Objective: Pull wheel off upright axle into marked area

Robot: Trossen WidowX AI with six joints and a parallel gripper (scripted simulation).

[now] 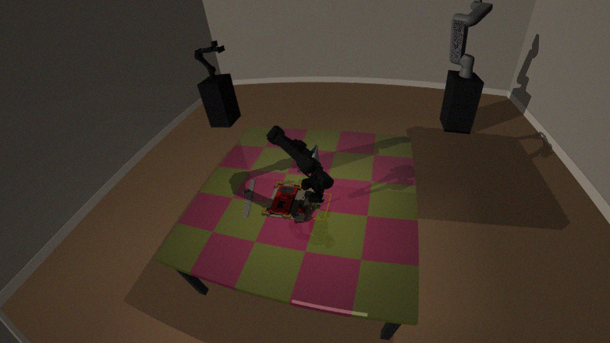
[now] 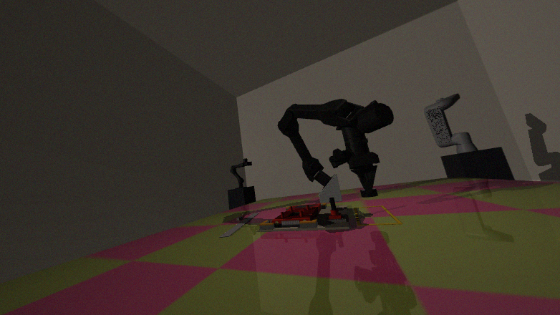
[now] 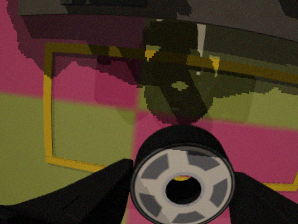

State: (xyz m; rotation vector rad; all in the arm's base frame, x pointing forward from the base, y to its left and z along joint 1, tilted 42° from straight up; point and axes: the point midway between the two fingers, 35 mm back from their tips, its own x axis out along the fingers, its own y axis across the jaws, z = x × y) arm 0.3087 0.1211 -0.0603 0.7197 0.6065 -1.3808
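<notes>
End effector grasping wheel, held above bench over marked area; releasing too high could make it bounce or roll across the outline.

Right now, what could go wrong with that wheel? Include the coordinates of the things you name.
The end effector [image 2: 369, 192] [image 3: 182, 176] holds the wheel [image 2: 369, 192] [image 3: 147, 188] above the table [image 1: 332, 277] [image 2: 313, 258] [image 3: 92, 127], so it might slip and drop or roll. The base [image 1: 299, 217] [image 2: 336, 228] [image 3: 100, 27] sits right beside the yellow outline [image 1: 328, 207] [image 2: 392, 215] [image 3: 48, 110], so coming down too close could bump it. Letting go off-centre might leave the wheel over the line.
</notes>
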